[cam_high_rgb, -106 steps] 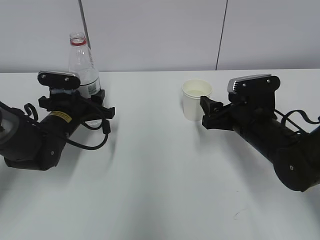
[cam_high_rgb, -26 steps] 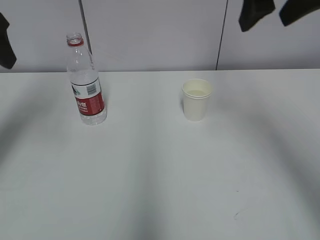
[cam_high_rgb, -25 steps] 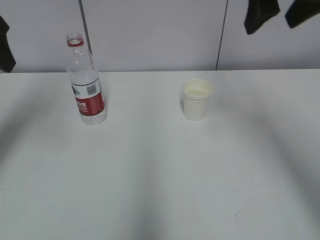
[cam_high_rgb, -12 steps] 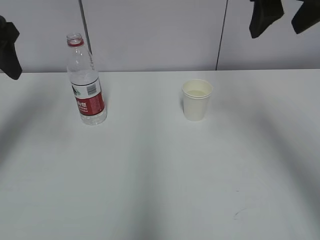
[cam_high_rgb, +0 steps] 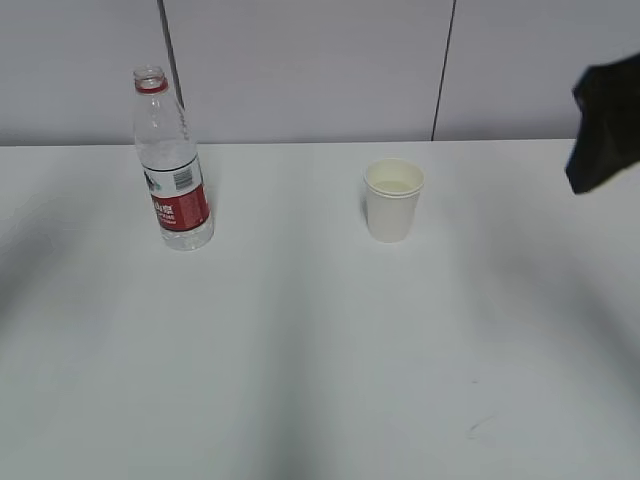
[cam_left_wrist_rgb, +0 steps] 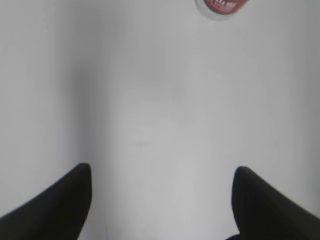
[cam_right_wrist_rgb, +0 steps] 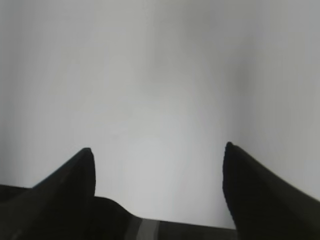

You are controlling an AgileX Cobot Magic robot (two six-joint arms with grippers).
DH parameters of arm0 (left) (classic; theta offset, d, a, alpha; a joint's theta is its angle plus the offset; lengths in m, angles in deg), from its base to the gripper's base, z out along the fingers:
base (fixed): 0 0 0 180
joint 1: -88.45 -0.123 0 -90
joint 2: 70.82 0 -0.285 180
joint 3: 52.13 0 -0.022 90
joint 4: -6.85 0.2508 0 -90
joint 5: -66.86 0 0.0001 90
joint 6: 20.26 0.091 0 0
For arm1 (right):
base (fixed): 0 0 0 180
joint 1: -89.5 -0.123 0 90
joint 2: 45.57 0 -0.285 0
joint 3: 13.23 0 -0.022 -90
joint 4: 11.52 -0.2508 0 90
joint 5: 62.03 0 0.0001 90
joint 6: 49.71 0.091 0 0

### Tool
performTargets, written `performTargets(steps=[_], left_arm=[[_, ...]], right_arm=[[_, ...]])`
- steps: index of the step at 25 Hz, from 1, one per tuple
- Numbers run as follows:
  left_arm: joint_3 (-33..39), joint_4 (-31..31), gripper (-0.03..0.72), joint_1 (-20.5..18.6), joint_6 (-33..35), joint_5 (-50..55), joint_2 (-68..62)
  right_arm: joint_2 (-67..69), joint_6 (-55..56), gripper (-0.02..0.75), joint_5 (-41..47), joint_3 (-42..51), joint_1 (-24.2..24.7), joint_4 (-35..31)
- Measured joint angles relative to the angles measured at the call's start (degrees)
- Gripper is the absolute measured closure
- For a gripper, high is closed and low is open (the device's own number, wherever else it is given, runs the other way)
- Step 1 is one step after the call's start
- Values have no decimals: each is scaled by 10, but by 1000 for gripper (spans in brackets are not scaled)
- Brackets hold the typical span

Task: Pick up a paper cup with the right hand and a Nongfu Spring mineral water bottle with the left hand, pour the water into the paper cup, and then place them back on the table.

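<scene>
— Where's the bottle?

— Upper left of the exterior frame, upright on the table, neck up. The left wrist view cuts it to a red sliver at top.

— The cup?

— Upright, centre-right, mouth up.

— Claws?

— Left claw spread wide; right claw too, empty. Outside, only a dark blur at the right edge.

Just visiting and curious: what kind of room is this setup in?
Probably a lab or test bench: a bare white table against plain grey wall panels, holding only a clear plastic water bottle and a white paper cup.
</scene>
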Motion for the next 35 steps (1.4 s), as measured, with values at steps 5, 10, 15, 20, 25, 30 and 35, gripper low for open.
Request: performTargets(steps=[5,10,15,20,25,30,35], left_arm=[[107,-14,162,0,0,2,120],[190,-34,165,0,0,4,248],[257,-38,165,0,0,8,380],[315,-38,170,0,0,15,519],[359,-42,176,0,0,19,657],[389,-67,186,0,10,24,757],[407,-79,186,0,61,27,766]], right_arm=[[-132,-2,148,0,118,0,-1],[-255,-3,148,0,181,0,-1],[-373,-3,148,2,235,0,-1],[-485,-3,148,6,300,0,0],[-586,-7,148,8,360,0,0],[-689,-31,148,10,402,0,2],[-761,-58,149,-25,430,0,2]])
